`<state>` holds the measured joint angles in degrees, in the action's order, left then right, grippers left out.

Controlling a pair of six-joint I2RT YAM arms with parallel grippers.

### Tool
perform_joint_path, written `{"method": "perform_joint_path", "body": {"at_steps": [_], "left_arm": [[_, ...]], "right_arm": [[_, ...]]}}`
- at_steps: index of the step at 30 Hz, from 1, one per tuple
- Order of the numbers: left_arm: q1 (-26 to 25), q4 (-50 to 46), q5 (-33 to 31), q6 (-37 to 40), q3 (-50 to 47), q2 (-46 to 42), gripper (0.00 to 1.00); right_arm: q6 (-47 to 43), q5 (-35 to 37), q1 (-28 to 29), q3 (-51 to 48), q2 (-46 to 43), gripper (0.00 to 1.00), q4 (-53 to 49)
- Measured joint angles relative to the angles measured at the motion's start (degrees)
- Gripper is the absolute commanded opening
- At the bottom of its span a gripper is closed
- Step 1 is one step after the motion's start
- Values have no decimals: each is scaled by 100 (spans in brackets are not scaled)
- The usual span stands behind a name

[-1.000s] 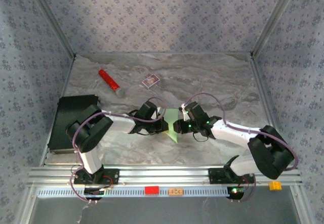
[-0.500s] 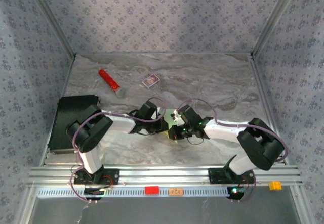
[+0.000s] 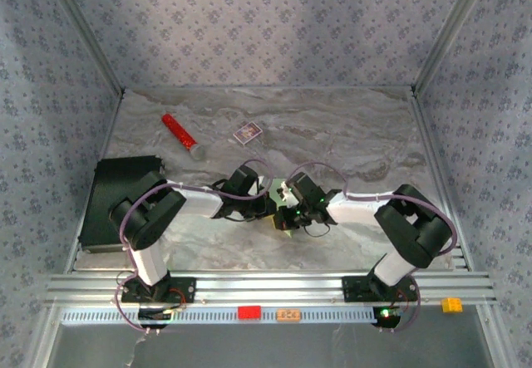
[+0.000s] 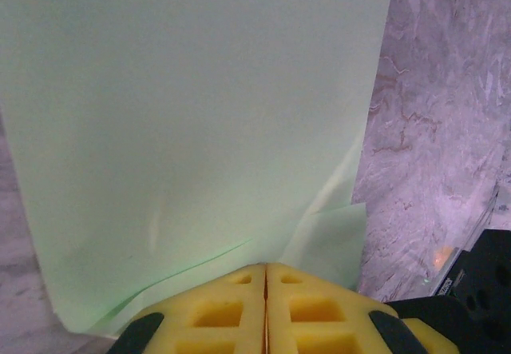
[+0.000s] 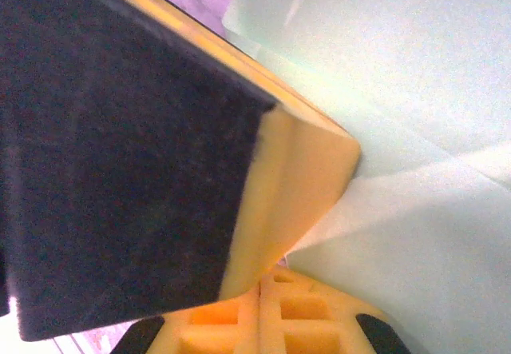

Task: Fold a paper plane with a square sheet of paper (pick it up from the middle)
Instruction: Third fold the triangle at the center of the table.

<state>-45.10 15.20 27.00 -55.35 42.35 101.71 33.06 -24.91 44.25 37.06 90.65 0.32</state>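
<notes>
Marbled table (image 3: pixel 357 135), near centre: your sheet (image 4: pixel 192 122) sits between the two grippers, which meet tip to tip over it. Left gripper (image 4: pixel 266 271) is clamped on the sheet's edge, where a folded flap lifts. Right gripper (image 5: pixel 260 284) is closed too, with a crease running into its tips, just beside the left finger (image 5: pixel 144 146).

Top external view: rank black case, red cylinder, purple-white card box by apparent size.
1. black case, by far the largest.
2. red cylinder.
3. card box. The cylinder is longer, the box wider.
</notes>
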Motion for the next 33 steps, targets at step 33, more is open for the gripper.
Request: {"method": "perform_joint_path", "body": {"at_steps": [33], "left_arm": [[37, -70, 90, 22, 63, 59, 6]], "right_arm": [[249, 0, 63, -568, -905, 9, 22]]}}
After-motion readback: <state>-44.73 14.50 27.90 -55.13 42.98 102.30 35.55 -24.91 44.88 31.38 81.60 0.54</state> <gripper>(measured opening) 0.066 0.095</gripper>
